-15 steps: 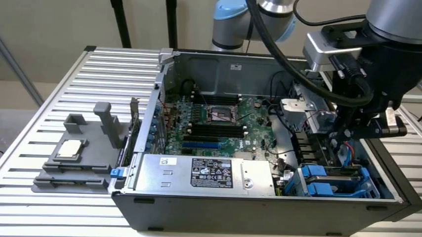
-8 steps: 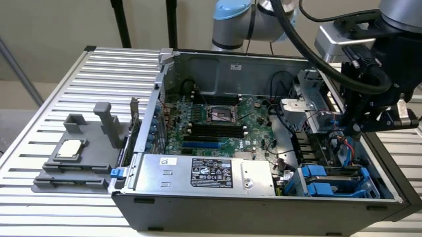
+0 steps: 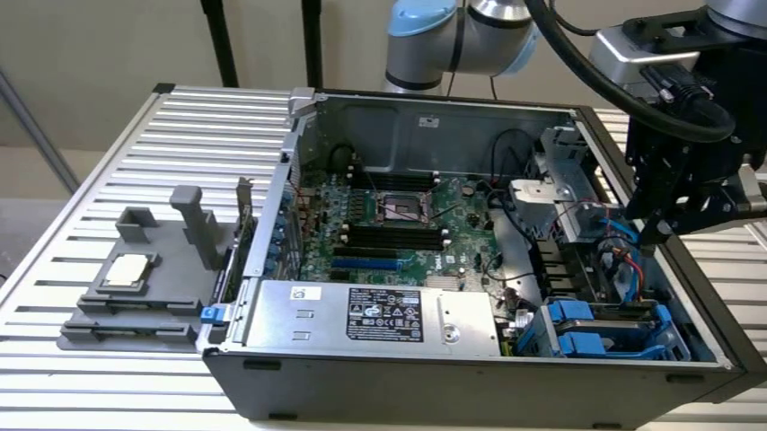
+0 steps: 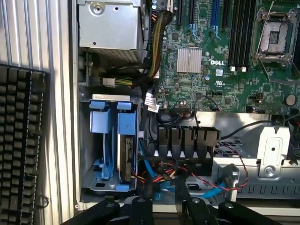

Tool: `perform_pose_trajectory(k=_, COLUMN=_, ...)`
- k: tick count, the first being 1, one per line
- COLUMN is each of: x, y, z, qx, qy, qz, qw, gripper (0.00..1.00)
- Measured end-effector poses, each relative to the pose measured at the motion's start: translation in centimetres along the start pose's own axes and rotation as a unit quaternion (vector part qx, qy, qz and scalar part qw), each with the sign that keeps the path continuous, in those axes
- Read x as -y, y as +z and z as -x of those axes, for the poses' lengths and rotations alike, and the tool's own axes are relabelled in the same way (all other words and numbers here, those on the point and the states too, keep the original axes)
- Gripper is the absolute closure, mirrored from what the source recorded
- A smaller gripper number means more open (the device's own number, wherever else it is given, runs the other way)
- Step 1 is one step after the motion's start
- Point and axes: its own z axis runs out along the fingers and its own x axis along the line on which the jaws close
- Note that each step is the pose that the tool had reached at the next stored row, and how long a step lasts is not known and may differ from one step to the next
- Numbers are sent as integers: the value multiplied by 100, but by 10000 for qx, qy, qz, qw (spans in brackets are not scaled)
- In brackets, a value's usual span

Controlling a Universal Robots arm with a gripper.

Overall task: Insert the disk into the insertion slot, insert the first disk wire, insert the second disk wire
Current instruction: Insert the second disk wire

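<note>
Your gripper hangs partly open with nothing in it, above the drive-cage corner of the case. Just below it and to one side, the disk looks seated edge-on in the insertion slot, so the first step seems done. You can't tell whether either wire is plugged in. The blue cables lying loose directly under the tool suggest not. Count: one disk, two blue-railed bays, two blue cables.
</note>
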Motion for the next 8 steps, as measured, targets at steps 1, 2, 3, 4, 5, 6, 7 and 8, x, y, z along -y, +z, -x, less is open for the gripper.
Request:
perform_pose_trajectory(k=1, x=15, y=3, z=8, qx=-23, qy=-4, qz=9, qw=10000, gripper=67)
perform_pose_trajectory(k=2, x=23, y=5, z=19, qx=-61, qy=-10, qz=19, qw=10000, gripper=60)
perform_pose_trajectory(k=3, x=26, y=7, z=32, qx=-112, qy=-18, qz=28, qw=9999, gripper=60)
perform_pose_trajectory(k=4, x=26, y=10, z=46, qx=-172, qy=-27, qz=35, qw=9998, gripper=60)
perform_pose_trajectory(k=5, x=26, y=11, z=63, qx=-238, qy=-38, qz=42, qw=9997, gripper=60)
perform_pose_trajectory(k=6, x=26, y=14, z=82, qx=-297, qy=-47, qz=48, qw=9995, gripper=60)
perform_pose_trajectory(k=7, x=26, y=18, z=104, qx=-354, qy=-57, qz=56, qw=9993, gripper=60)
perform_pose_trajectory(k=8, x=26, y=21, z=128, qx=-399, qy=-64, qz=62, qw=9992, gripper=60)
